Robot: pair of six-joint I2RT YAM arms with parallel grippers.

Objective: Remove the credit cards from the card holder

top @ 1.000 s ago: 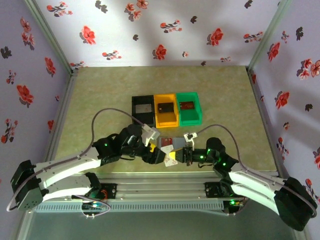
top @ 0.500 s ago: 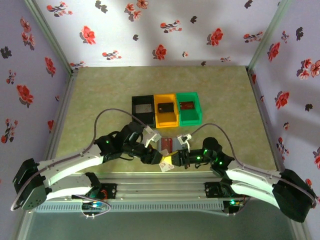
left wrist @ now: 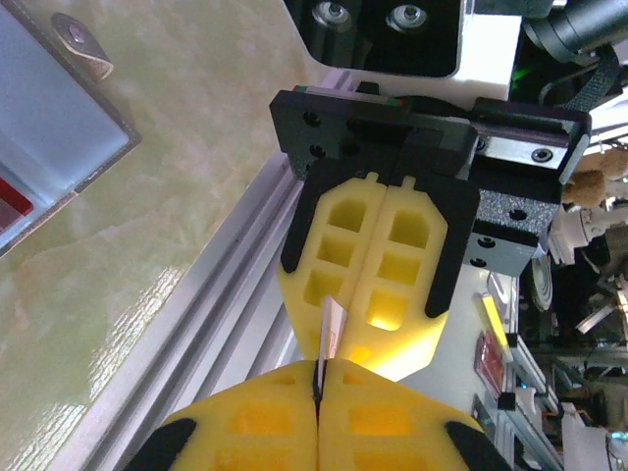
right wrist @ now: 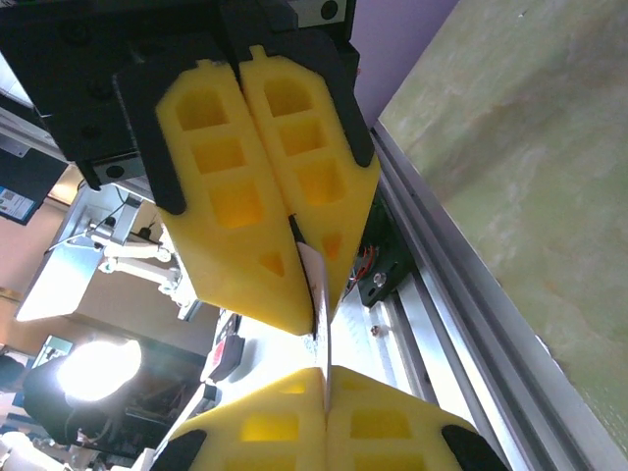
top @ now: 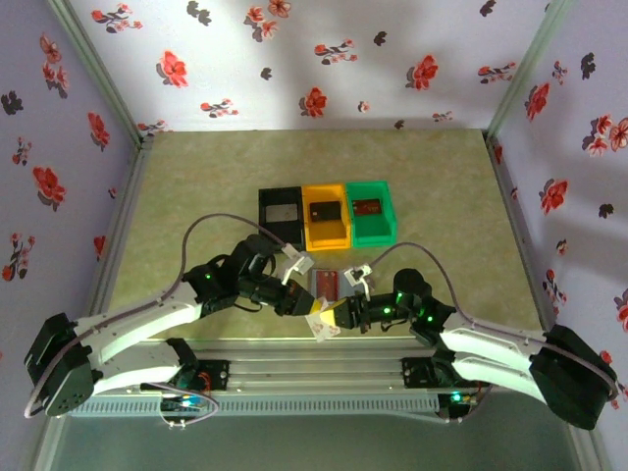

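Left wrist view: left tool point(left wrist: 317, 392) just snapped shut on thin pale credit card point(left wrist: 330, 329), right tool point(left wrist: 381, 339) pinching it too. Flat grey folding card holder point(left wrist: 59, 128) lies apart on mottled green surface point(left wrist: 196, 196). Handover likely.

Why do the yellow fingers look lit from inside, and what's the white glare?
Left wrist view: light seems to shine through the yellow fingers of the right end effector, and the table shows a pale sheen. Right wrist view: a lamp blows out to white, background blurred. Top view: soft, slightly hazy.
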